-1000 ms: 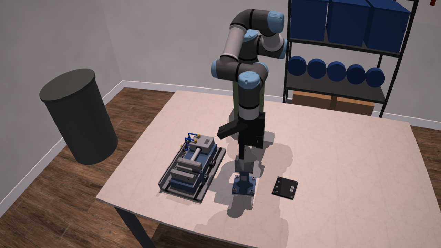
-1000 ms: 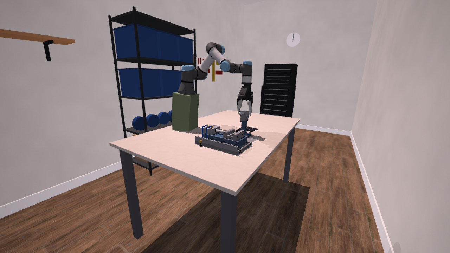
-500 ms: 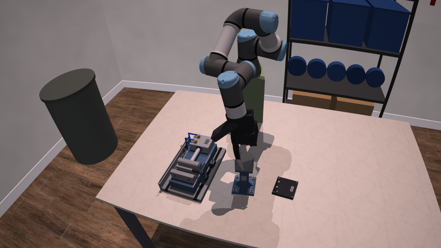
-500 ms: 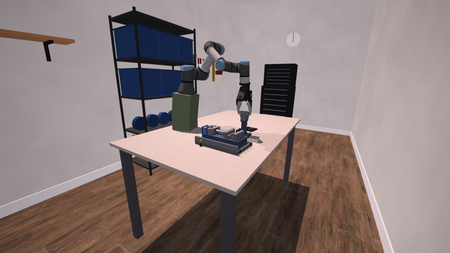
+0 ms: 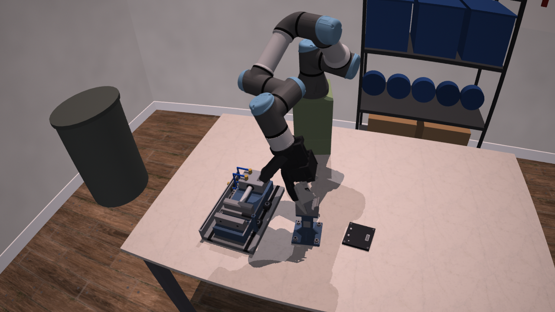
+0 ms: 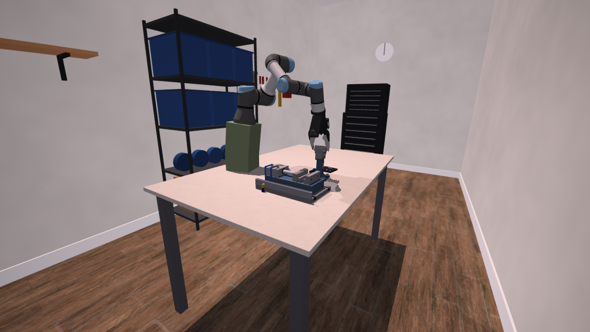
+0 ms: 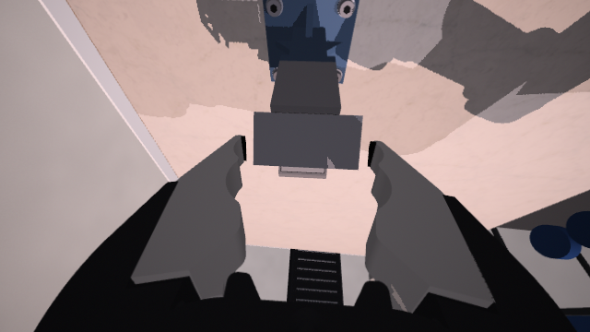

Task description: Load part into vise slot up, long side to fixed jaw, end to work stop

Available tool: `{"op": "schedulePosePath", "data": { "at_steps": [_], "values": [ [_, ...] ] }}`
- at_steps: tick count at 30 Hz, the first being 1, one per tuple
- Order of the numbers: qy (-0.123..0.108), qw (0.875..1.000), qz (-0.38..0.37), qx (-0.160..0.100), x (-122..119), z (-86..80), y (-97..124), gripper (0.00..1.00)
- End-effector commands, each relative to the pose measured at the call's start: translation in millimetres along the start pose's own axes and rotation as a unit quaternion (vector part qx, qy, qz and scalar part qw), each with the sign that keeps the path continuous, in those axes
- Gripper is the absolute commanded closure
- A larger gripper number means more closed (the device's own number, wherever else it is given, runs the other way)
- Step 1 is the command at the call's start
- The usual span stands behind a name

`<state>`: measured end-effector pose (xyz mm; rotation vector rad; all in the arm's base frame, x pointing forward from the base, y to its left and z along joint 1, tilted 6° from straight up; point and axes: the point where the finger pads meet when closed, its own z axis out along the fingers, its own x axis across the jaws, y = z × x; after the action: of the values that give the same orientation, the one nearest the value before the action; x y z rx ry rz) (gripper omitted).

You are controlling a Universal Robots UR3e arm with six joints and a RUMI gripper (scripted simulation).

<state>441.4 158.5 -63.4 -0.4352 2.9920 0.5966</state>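
Pale surface [image 5: 446, 193] [image 6: 231, 198] [image 7: 295, 212], foremost in the exterior view, bearing vise, V-block and infeed plate. Shelf rack [image 5: 499, 85] [image 6: 179, 62] [image 7: 576, 311], black, stocked with blue bins [image 5: 388, 25] [image 6: 165, 57] [image 7: 576, 323], contents hidden. Floor bin [image 5: 102, 155], dark green, cylindrical, capped; contents hidden. Cardboard boxes [image 5: 392, 126], low on the rack. Vise [image 5: 233, 236] [image 6: 288, 186], on a grey base, jaws apart. Gripper [image 5: 304, 196] [image 6: 320, 149] [image 7: 307, 140], black with grey fingers, released, fingertips spaced at both ends of the part. Infeed plate [image 5: 358, 236] [image 6: 330, 169], black, flat, beside the V-block stand. V-block [image 6: 320, 155] [image 7: 306, 87], grey, atop a blue stand. Part [image 5: 308, 203] [image 6: 320, 147] [image 7: 308, 140], grey, resting in the V-block; slot direction unclear.

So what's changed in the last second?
The robot's wrist has swung left in the top view, towards the clamp, so the gripper now leans more. It seems to have taken hold of nothing and let go of nothing; its fingers are open. The clamp, blue stand and black plate stayed put.
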Motion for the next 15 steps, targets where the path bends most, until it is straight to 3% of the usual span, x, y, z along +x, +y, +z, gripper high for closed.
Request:
{"op": "schedulePosePath", "data": {
  "at_steps": [1,15],
  "values": [
    [0.002,0.999,-0.001,-0.04,-0.6,-0.5,-0.7,0.49],
    [0.002,0.994,-0.001,-0.105,-0.6,-0.2,-1.8,0.49]
  ]
}}
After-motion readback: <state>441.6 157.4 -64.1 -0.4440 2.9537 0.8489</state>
